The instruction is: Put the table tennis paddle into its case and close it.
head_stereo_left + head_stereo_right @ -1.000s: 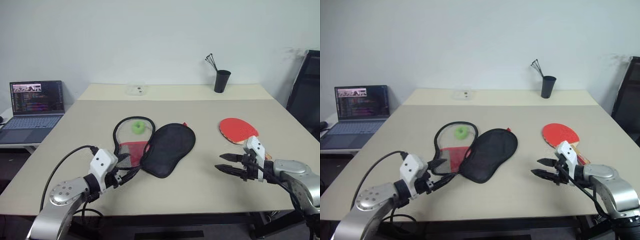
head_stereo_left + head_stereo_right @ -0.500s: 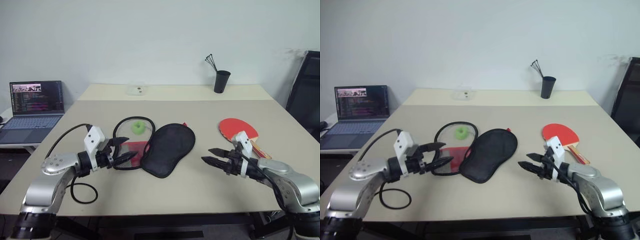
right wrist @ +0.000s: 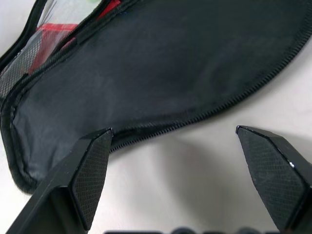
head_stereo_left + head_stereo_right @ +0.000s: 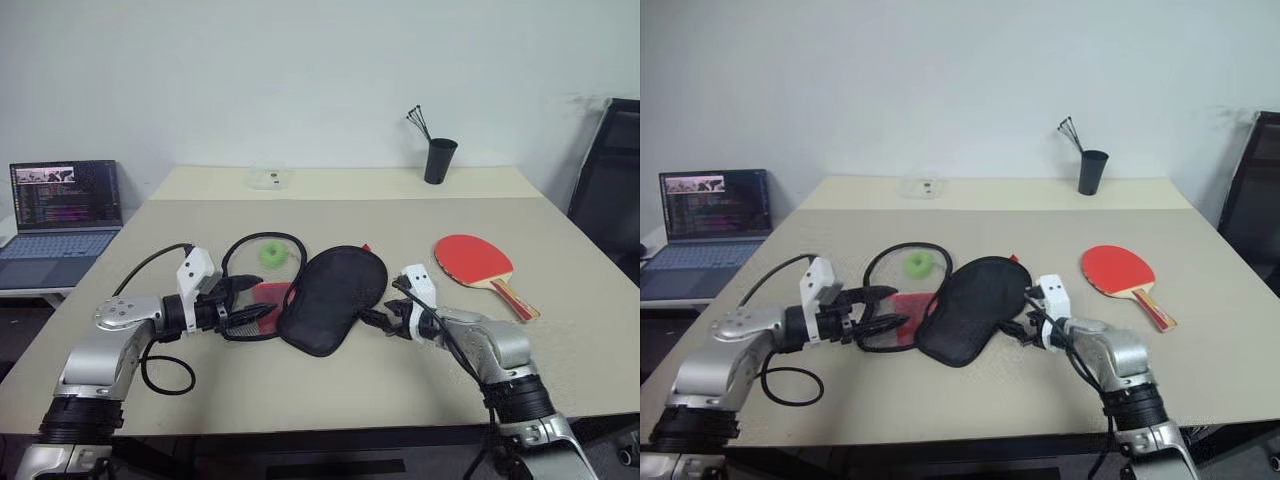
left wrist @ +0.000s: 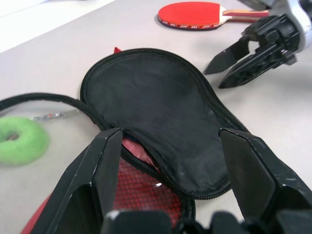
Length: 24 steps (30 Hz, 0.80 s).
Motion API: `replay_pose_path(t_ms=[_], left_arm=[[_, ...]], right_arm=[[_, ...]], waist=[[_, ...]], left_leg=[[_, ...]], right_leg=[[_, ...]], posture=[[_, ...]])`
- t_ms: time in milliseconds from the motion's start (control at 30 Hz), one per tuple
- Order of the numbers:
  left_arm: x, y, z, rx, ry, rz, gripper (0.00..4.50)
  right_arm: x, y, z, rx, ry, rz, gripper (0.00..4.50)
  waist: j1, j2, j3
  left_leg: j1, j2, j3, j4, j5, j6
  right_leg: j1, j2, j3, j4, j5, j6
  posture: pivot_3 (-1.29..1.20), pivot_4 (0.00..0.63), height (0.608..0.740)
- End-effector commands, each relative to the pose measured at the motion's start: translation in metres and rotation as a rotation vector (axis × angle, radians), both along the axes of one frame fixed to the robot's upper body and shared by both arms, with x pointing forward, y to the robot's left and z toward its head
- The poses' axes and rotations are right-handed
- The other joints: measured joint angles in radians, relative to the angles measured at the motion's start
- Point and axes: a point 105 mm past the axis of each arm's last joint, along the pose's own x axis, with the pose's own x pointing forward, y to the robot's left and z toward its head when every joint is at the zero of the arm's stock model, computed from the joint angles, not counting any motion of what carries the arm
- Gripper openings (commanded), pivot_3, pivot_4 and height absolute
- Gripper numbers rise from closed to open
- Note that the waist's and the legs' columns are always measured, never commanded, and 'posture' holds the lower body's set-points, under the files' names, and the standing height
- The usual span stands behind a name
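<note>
Early in the job, judging by the layout: nothing packed yet, nothing zipped.

Nearest, on the beige table (image 4: 330, 385): left gripper (image 4: 243, 303) partly open and empty, hovering at the near edge of the unzipped case (image 4: 310, 290), fingertips over the red mesh panel (image 4: 262, 300). Right gripper (image 4: 372, 320) spread wide and empty, pointing in at the black flap (image 4: 335, 293) from the other side, fingertips just beside the zipper edge; contact not certain from the wrist view. Loose black cable (image 4: 160, 365) looped below the left arm.

Case lying flat and splayed open, black flap folded out to the right, other half outlined by the curved zipper rim (image 4: 262, 243). Inside that open half: green ring-shaped tag (image 4: 273, 254) and a patch of red mesh, no paddle.

A little farther, well apart to the right: table tennis paddle (image 4: 477, 259) flat on the table, red face up, wooden handle (image 4: 513, 298) pointing toward the near right edge. Untouched by either gripper.

Left to do, by judgement: pick up the paddle, slide it into the open case, fold the flap over, run the zip shut.

Farther back: small clear box (image 4: 270, 179) and black cup (image 4: 439, 160) holding thin dark sticks near the table's far edge; open laptop (image 4: 62, 210) on a side surface at far left.
</note>
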Motion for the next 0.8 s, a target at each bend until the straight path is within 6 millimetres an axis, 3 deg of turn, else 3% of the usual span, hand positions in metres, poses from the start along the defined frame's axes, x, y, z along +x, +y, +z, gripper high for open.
replay_pose_path(t_ms=[33, 367, 567, 667, 800], left_arm=[[0.000, 0.004, 0.013, 0.024, -0.045, -0.001, 3.42], [-0.002, 0.003, 0.011, 0.029, -0.045, 0.005, 3.42], [-0.002, 0.003, 0.010, 0.030, -0.049, 0.007, 3.42], [-0.003, 0.003, 0.010, 0.032, -0.050, 0.007, 3.42], [-0.003, 0.003, 0.010, 0.036, -0.052, 0.005, 3.42]], right_arm=[[-0.001, 0.017, 0.001, 0.026, 0.010, 0.029, 4.46], [-0.014, 0.067, 0.011, 0.116, 0.054, 0.147, 4.46], [-0.010, 0.080, 0.019, 0.124, 0.022, 0.150, 4.46], [-0.002, 0.073, 0.017, 0.119, 0.015, 0.093, 3.85], [0.007, 0.058, 0.015, 0.119, 0.026, 0.030, 2.51]], waist=[[-0.002, -0.001, 0.000], [-0.009, -0.001, 0.000], [-0.006, 0.000, 0.000], [-0.006, 0.000, 0.000], [-0.006, 0.000, 0.000]], left_leg=[[0.000, 0.000, 0.000, 0.000, 0.000, 0.000], [0.005, 0.002, 0.000, -0.001, 0.000, 0.000], [0.005, 0.002, -0.001, 0.000, 0.000, 0.000], [0.004, 0.002, -0.001, 0.000, 0.000, 0.000], [0.004, 0.002, -0.001, 0.000, 0.000, 0.000]], right_leg=[[0.000, 0.000, 0.000, 0.000, 0.000, 0.000], [-0.001, 0.002, 0.001, 0.008, -0.002, 0.000], [-0.001, 0.001, 0.001, 0.009, -0.003, 0.000], [-0.001, 0.001, 0.001, 0.009, -0.003, 0.000], [-0.001, 0.000, 0.000, 0.009, -0.003, 0.000]], posture=[[0.00, 0.150, 0.740], [0.00, 0.150, 0.740], [0.00, 0.150, 0.740], [0.00, 0.150, 0.740], [0.00, 0.150, 0.740]])
